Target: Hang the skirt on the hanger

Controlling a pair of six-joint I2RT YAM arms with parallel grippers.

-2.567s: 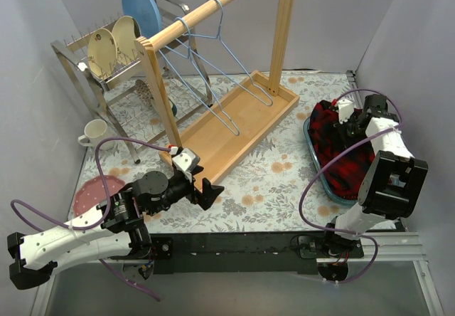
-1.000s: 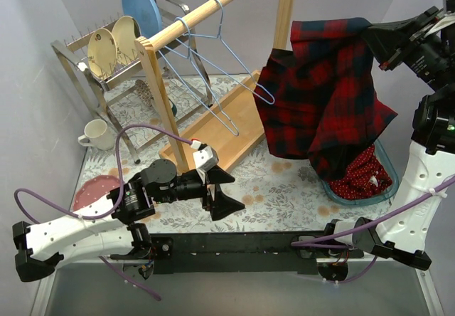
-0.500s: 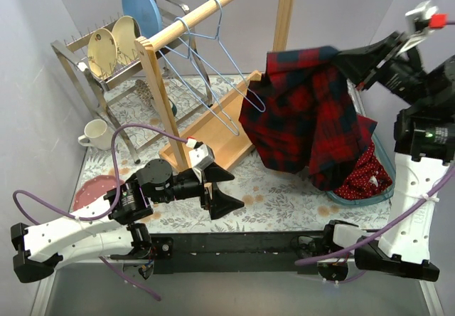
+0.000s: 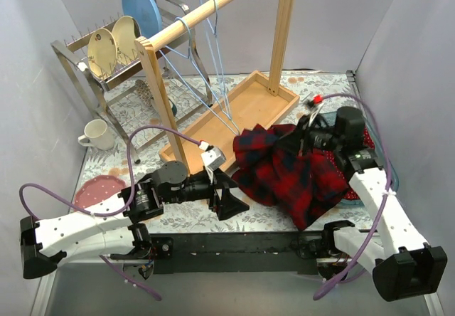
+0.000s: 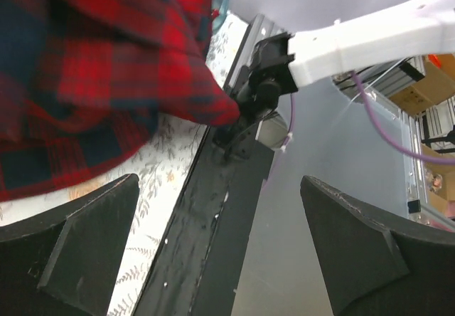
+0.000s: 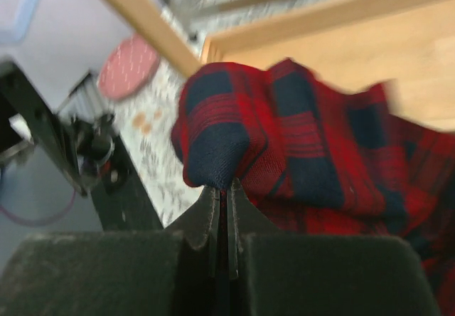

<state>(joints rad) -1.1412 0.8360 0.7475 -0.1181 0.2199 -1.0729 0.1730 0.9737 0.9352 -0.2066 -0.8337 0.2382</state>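
The skirt is held up over the counter by the tray, a fold is clamped tight in the right pincer, the left pincer is kept spread wide and released just beside it, and the hanger is hung on the rail.

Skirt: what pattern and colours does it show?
Red and dark blue plaid; the skirt shows best in the top external view.
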